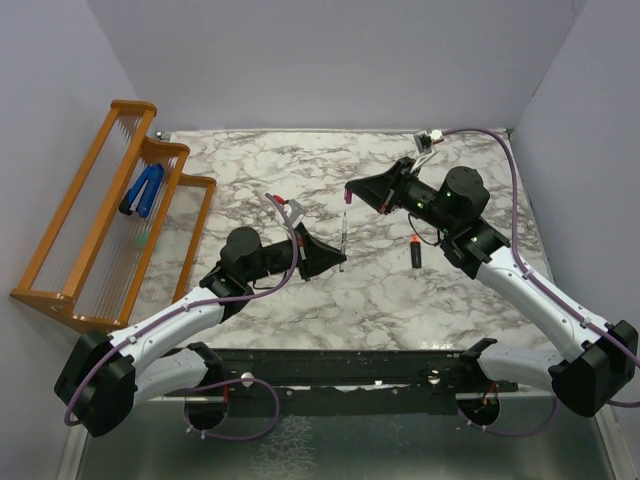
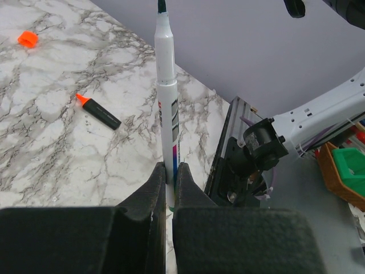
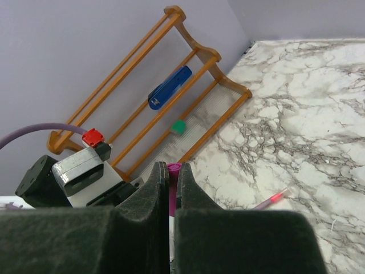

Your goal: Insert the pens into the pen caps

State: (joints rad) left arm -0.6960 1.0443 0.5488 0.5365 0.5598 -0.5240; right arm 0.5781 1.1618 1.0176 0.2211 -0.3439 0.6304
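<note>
My left gripper (image 1: 338, 262) (image 2: 169, 168) is shut on the lower end of the thin white-grey pen (image 1: 343, 235) (image 2: 166, 97), whose dark tip points away from the jaws. My right gripper (image 1: 350, 194) (image 3: 173, 171) is shut on the magenta-purple cap (image 1: 346, 198) (image 3: 173, 169), held just beyond that tip. I cannot tell whether tip and cap touch. The black marker (image 1: 415, 254) (image 2: 102, 115) with its orange tip lies on the marble. The dull pink pen (image 1: 283, 207) (image 3: 272, 199) lies behind the left gripper. An orange cap (image 2: 27, 39) rests farther off.
A wooden rack (image 1: 100, 230) (image 3: 194, 74) stands at the table's left edge, with a blue clip-shaped object (image 1: 142, 190) (image 3: 169, 87) and a small green piece (image 3: 179, 126) on it. Purple walls close in the back and both sides. The black base rail (image 1: 340, 370) runs along the near edge.
</note>
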